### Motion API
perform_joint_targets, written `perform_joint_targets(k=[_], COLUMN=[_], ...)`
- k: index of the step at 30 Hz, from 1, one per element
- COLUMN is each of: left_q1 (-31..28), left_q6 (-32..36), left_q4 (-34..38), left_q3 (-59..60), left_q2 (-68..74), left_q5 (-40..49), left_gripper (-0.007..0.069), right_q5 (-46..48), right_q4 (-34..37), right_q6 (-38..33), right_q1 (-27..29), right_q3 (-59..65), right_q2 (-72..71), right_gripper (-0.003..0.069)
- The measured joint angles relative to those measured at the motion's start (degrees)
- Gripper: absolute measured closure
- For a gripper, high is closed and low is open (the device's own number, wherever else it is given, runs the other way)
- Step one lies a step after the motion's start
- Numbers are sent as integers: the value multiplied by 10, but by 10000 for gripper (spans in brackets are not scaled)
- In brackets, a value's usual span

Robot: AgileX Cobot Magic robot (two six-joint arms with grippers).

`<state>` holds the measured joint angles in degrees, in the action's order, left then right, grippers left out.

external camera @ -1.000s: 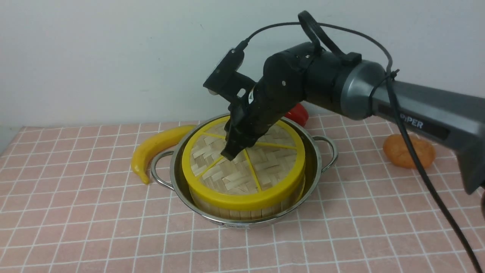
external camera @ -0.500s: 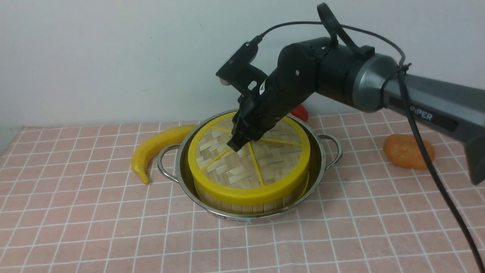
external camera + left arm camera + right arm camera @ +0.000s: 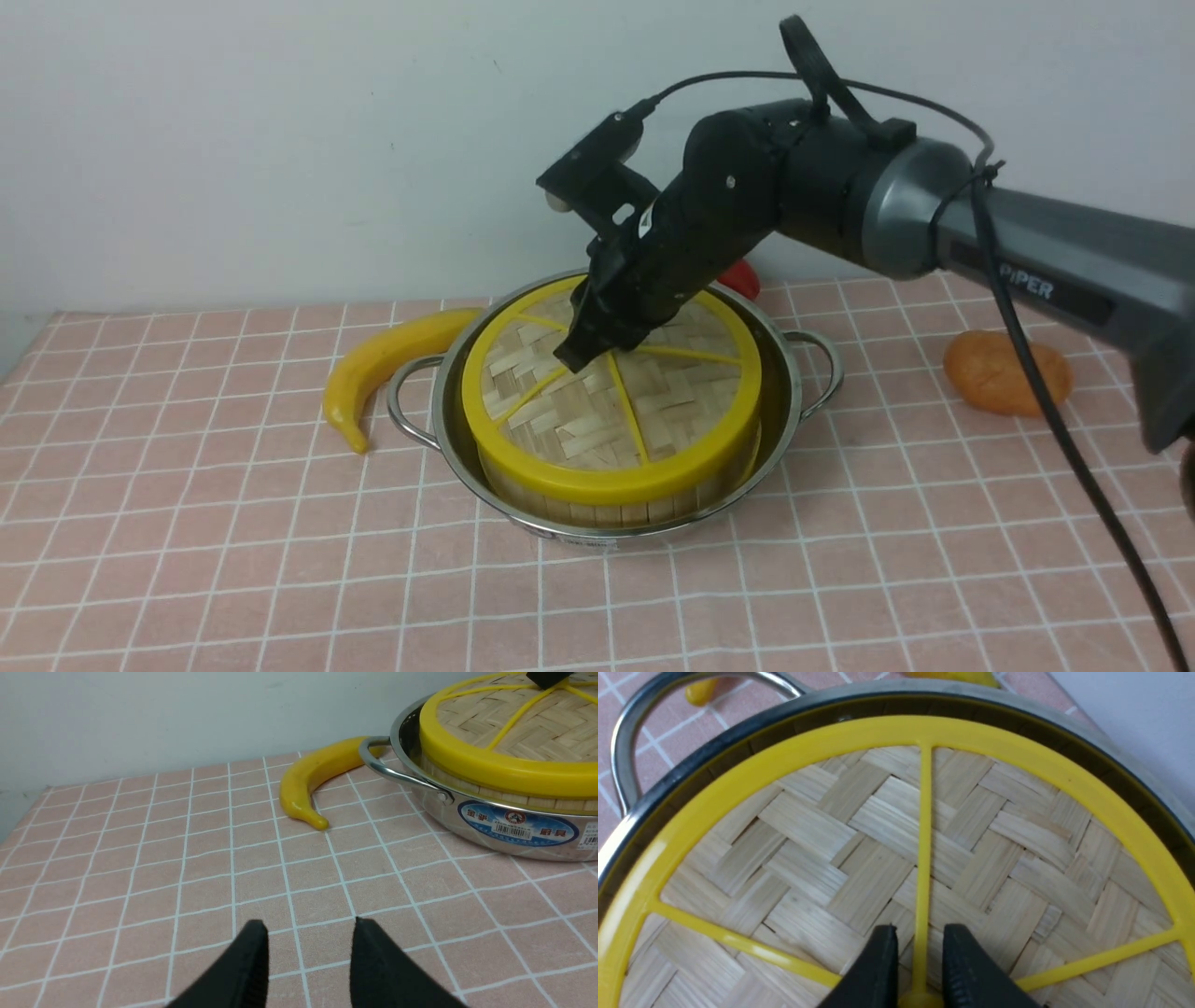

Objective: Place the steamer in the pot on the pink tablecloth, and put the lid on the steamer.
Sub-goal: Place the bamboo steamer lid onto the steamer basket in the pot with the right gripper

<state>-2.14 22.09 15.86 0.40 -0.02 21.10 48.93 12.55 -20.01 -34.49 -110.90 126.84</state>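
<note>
The steel pot (image 3: 782, 397) stands on the pink tablecloth (image 3: 187, 523). The steamer sits inside it; only its slatted wall (image 3: 597, 509) shows. The woven lid (image 3: 616, 420) lies flat on the steamer and hides its inside. My right gripper (image 3: 581, 353) points down at the lid's centre. In the right wrist view, the right gripper (image 3: 919, 933) has its jaws close on either side of the yellow knob (image 3: 920, 1001). My left gripper (image 3: 308, 933) is open and empty low over the cloth, away from the pot (image 3: 490, 826); it is out of the front view.
A yellow banana (image 3: 383, 364) lies against the pot's left handle. A red object (image 3: 738, 278) sits behind the pot. An orange fruit (image 3: 1004, 373) lies on the right. The white wall is close behind.
The right gripper moved slightly right with the lid's knob. The pot, steamer and lid shifted a little to the right with it. Over the last half second almost nothing moved.
</note>
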Motion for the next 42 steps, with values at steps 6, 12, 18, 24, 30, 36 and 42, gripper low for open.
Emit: perform_joint_targets(k=[6,12,18,24,30,36,42], left_q1=[0,0,0,0,0,0,0], left_q6=[0,0,0,0,0,0,0], left_q4=[0,0,0,0,0,0,0], left_q3=[0,0,0,0,0,0,0], left_q2=[0,0,0,0,0,0,0], left_q5=[0,0,0,0,0,0,0], left_gripper=[382,382,382,382,382,382,382], right_q5=[2,17,16,0,-4,-4,-5], right_q4=[-9,-29,-53,-74,-87,-89,-92], right_q6=[29,48,65,80,93,100,90], right_q1=[0,0,0,0,-2,-2,-2], right_q3=[3,4,5,6,6,6,6], right_q2=[-5,-14,-16,-16,-16,-16,-16], right_gripper=[314,182,199,284,382,396,311])
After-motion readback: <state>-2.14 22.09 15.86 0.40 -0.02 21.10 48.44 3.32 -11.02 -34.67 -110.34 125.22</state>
